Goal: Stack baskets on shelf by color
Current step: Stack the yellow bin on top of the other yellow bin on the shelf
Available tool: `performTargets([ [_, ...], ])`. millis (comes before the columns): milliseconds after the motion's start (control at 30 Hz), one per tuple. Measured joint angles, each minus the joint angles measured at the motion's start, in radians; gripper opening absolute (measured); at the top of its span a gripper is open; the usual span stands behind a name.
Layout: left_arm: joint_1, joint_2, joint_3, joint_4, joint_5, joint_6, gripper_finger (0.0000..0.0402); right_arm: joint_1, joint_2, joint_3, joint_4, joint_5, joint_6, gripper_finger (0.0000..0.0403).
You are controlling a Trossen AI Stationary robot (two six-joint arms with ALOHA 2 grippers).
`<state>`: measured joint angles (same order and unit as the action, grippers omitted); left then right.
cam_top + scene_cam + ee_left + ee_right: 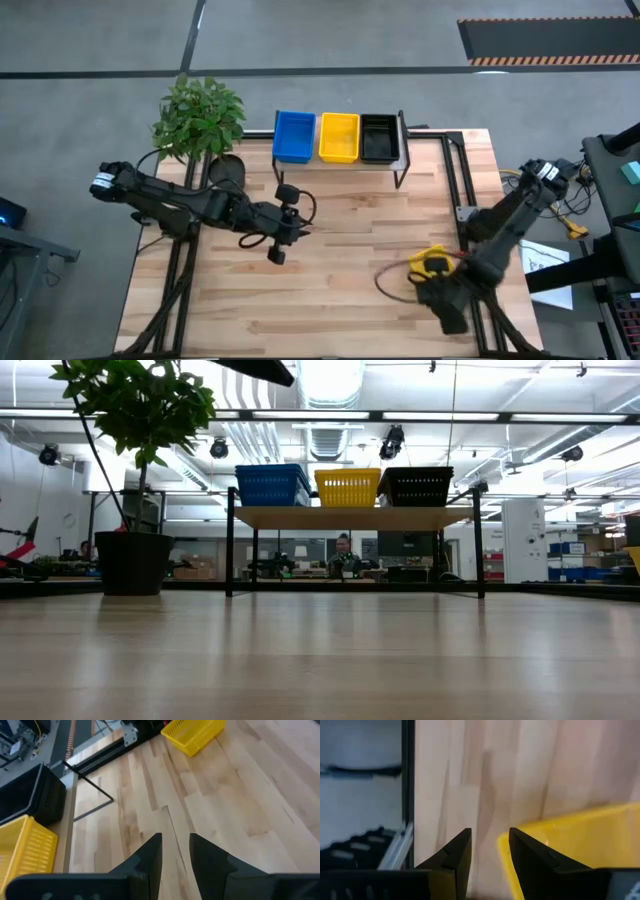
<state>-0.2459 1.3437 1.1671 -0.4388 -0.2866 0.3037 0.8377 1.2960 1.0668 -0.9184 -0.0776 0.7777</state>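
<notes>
The shelf (350,517) stands at the table's far edge and carries blue (294,136), yellow (339,137) and black (379,138) baskets side by side. Another yellow basket (428,263) sits near the table's right edge under my right gripper (434,272). That gripper (490,837) is open, one finger over the basket's inside and one outside its wall (503,851). My left gripper (303,228) hovers open and empty over the middle of the table and faces the loose yellow basket (192,735). My right gripper straddles the yellow basket's end wall (503,851) from above, with one finger (527,852) against the rim on the inside and bare wood showing between the wall and the other finger. I cannot tell whether it touches the basket.
A potted plant (198,115) in a dark round pot (133,563) stands at the far left corner beside the shelf. A dark cable loop (390,283) hangs from the right gripper, to its left. Bare wood spans the table's middle and near side (320,310).
</notes>
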Motion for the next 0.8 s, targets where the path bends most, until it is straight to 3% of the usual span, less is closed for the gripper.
performTargets([
  [167, -0.002, 0.000, 0.000, 0.021, 0.000, -0.002, 0.0082, 0.139, 0.037, -0.011, -0.072, 0.009, 0.125, 0.0123],
  [333, -0.002, 0.000, 0.000, 0.030, 0.000, -0.003, 0.0082, 0.219, 0.094, -0.013, -0.123, 0.020, 0.148, 0.0123],
  [800, -0.002, 0.000, 0.000, 0.038, 0.001, -0.004, 0.0082, 0.234, 0.253, -0.020, -0.149, 0.140, 0.034, 0.0123],
])
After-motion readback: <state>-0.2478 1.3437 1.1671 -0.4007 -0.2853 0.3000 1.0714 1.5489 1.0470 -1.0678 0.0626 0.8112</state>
